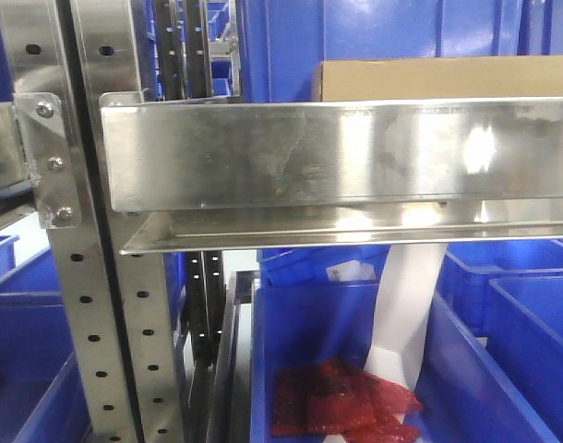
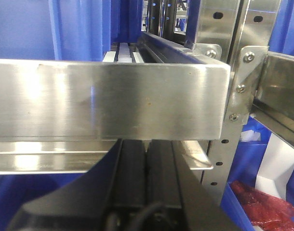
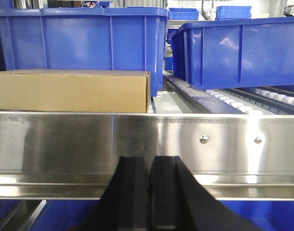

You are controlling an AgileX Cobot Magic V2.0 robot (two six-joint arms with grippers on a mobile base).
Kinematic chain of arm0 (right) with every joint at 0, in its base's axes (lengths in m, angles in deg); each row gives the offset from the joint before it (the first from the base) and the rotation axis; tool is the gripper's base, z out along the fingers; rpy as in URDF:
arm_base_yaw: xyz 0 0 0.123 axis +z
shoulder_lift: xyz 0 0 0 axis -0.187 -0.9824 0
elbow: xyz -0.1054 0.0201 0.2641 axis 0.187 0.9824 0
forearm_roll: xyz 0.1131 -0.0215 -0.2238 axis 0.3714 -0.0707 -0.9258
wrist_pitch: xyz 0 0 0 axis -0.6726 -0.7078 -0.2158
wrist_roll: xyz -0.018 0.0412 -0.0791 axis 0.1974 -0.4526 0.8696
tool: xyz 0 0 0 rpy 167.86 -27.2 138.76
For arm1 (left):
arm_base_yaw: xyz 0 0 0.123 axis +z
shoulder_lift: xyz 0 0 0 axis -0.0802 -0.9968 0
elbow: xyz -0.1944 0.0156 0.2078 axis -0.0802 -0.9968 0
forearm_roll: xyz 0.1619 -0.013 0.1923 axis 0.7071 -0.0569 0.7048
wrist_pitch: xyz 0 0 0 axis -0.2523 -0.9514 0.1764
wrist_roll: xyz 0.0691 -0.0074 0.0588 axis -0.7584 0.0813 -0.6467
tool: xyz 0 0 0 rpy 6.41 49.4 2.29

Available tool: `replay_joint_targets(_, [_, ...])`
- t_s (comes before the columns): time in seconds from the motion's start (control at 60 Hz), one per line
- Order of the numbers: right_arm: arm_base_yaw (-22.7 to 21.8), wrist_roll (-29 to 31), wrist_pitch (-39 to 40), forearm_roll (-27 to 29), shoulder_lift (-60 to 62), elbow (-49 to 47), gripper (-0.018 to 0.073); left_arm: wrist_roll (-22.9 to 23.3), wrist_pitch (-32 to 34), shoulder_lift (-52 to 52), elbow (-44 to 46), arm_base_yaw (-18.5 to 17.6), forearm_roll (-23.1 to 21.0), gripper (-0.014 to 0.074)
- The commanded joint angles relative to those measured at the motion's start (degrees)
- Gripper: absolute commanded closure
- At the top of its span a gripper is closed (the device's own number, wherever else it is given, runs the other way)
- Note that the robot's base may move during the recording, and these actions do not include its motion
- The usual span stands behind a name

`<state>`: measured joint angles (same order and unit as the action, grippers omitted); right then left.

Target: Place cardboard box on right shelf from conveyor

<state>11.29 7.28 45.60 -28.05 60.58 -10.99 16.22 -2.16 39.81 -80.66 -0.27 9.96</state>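
The cardboard box (image 3: 70, 91) lies flat on the right shelf (image 3: 209, 144), behind its tall steel front lip, free of both grippers. From the front only the top strip of the box (image 1: 448, 79) shows above the shelf lip (image 1: 337, 152). My right gripper (image 3: 150, 160) is shut and empty, just in front of and below the lip, right of the box's end. My left gripper (image 2: 147, 142) is shut and empty, under the lip of the neighbouring steel shelf (image 2: 108, 98) on the left. The conveyor is out of view.
Large blue bins (image 3: 84, 41) (image 3: 238, 53) stand behind the box on roller tracks. Perforated steel uprights (image 1: 83, 305) with bolted brackets (image 1: 49, 157) separate the shelves. Below are more blue bins (image 1: 300, 341), one holding red bags (image 1: 341, 399) and a white sheet (image 1: 406, 314).
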Motion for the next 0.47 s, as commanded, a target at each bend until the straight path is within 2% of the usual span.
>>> replay_joint_targets(0.0, [-0.30,0.14,5.23,-0.50,0.10,-0.22,0.0502,-0.02,4.93,0.76,-0.49,-0.32,-0.34,0.0713])
replay_joint_targets(0.45, [-0.30,0.14,5.23,-0.50,0.10,-0.22,0.0502,-0.02,4.93,0.76,-0.49,-0.32,-0.34,0.0713])
